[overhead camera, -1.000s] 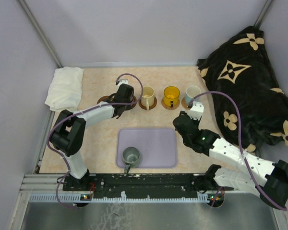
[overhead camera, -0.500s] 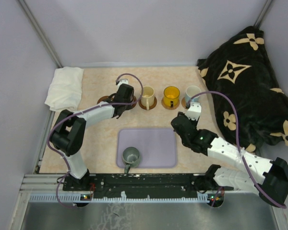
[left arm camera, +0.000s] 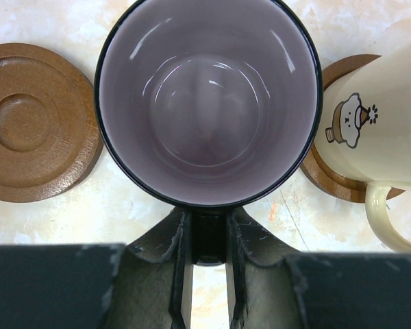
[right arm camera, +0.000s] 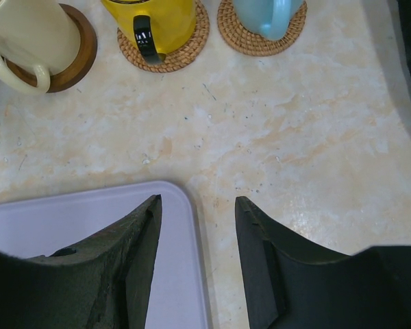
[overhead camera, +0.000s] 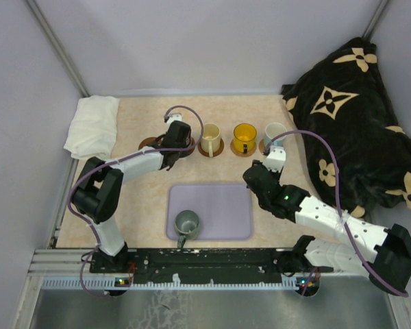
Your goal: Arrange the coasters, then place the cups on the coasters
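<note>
Grey-green mug (overhead camera: 187, 223) is sitting nearest the bases on the lavender tray (overhead camera: 222, 205), its grip pointing at the near edge. Judging by the layout, it's the last cup not yet on a coaster.

Right gripper (right arm camera: 196, 205) is hovering just past it over the tray's far right corner, jaws standing partly apart and holding nothing. It's likely parking there to keep out of the left arm's way while staying close to the tray.

Beyond that is the row along the far side of the table (right arm camera: 294, 137):
- Light blue mug (right arm camera: 267, 14) is sitting on a woven coaster (right arm camera: 243, 38).
- Yellow mug (right arm camera: 154, 14) is sitting on a second woven coaster (right arm camera: 192, 38).
- Cream mug (left arm camera: 370, 116) is sitting on a wooden coaster (left arm camera: 329, 181).

All three are facing the arms grip-first — that reads as a side effect of being carried that way.

Left gripper (left arm camera: 207, 218) is reaching into the same row, jaws drawn in tight on the handle (left arm camera: 209, 250) of the purple-grey mug (left arm camera: 205, 103), with contact looking to be on both sides. It's holding the mug upright in the next slot, just left of the cream one. The mug body is hiding whatever is underneath, so I can't confirm a coaster there, or whether the mug is down.

Bare wooden coaster (left arm camera: 38, 123) is lying just left of it, not touching — I'm reading that as the slot for the grey-green mug.
</note>
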You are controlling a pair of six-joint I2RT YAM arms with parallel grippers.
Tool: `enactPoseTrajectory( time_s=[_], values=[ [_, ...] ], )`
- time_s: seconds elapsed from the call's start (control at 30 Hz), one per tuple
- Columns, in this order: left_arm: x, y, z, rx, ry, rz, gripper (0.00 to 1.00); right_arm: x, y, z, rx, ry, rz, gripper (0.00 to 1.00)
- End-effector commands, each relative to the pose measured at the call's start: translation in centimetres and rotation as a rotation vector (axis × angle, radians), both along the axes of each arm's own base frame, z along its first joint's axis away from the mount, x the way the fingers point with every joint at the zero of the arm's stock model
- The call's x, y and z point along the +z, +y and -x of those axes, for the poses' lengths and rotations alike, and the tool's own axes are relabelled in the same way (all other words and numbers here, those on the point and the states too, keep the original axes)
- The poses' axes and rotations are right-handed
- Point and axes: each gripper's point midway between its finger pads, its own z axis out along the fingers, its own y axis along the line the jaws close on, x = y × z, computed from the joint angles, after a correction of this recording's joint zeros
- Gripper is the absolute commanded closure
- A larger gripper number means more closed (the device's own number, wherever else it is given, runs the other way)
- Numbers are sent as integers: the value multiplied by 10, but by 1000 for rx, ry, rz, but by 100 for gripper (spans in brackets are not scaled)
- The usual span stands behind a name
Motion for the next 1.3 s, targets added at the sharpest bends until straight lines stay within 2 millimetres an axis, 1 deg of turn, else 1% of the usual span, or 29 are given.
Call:
enactPoseTrajectory(
  time_s=[0.0, 0.03, 0.07, 0.33, 0.37, 0.43, 0.53, 0.63, 0.77, 0.83, 0.9, 1.0, 1.13, 1.27],
  values=[
    [-5, 3, 8, 18, 16, 34, 66, 15, 8, -6, -3, -45, -42, 52],
    [-6, 4, 9, 18, 17, 36, 59, 15, 9, -6, -2, -47, -43, 53],
    [-6, 4, 10, 19, 21, 36, 58, 15, 9, -6, -2, -47, -43, 52],
    [-6, 5, 18, 24, 37, 54, 55, 17, 10, -5, -1, -50, -45, 52],
    [-6, 5, 19, 24, 38, 57, 54, 17, 10, -4, 1, -50, -44, 52],
    [-4, 5, 21, 25, 37, 66, 47, 17, 10, -4, 0, -50, -45, 52],
    [4, 5, 24, 22, 23, 82, 37, 17, 11, -3, 4, -50, -46, 52],
    [17, 5, 28, 20, 4, 102, 31, 17, 11, -2, 2, -51, -47, 52],
    [34, 8, 39, 17, -21, 114, 24, 19, 10, -2, -6, -60, -46, 52],
    [49, 11, 47, 13, -42, 126, 23, 22, 8, -2, -11, -71, -43, 51],
    [60, 14, 57, 4, -54, 139, 23, 27, 6, -4, -15, -83, -42, 49],
    [75, 19, 79, -15, -65, 155, 23, 38, 3, -6, -22, -116, -33, 46],
    [86, 26, 122, -68, -70, 161, 19, 48, -3, -15, -46, -128, -29, 43],
    [92, 26, 167, -120, -59, 206, 19, 45, -9, -32, -55, -88, -55, 43]
  ],
)
